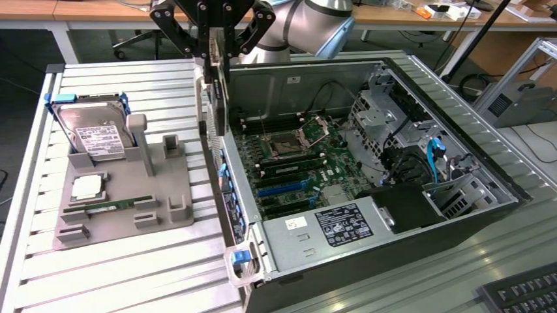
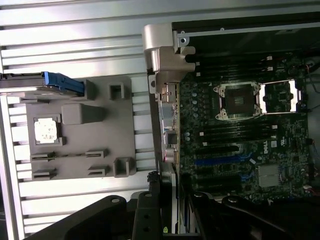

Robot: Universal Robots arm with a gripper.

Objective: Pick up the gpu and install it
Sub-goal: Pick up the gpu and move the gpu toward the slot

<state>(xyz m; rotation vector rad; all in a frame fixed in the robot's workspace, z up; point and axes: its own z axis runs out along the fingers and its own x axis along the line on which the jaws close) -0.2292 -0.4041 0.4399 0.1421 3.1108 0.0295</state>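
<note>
While the grey arm (image 1: 304,26) points straight down above the open black metal computer case (image 1: 470,215), its black gripper (image 1: 211,55) clamps the thin green-and-silver gpu card (image 1: 213,91) edge-on.

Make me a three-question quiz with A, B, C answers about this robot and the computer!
1. Where is the gpu?
A. lying flat on the floor
B. held in the gripper above the computer case
C. plugged into a slot

2. What colour are the hard drive's side rails?
A. red
B. yellow
C. blue

3. How is the computer case?
A. open, motherboard showing
B. shut with its cover on
C. upside down

Answers: 1 B, the card hangs edge-on from the gripper; 2 C, blue rails run along the drive's sides; 3 A, you can see right inside.
</note>
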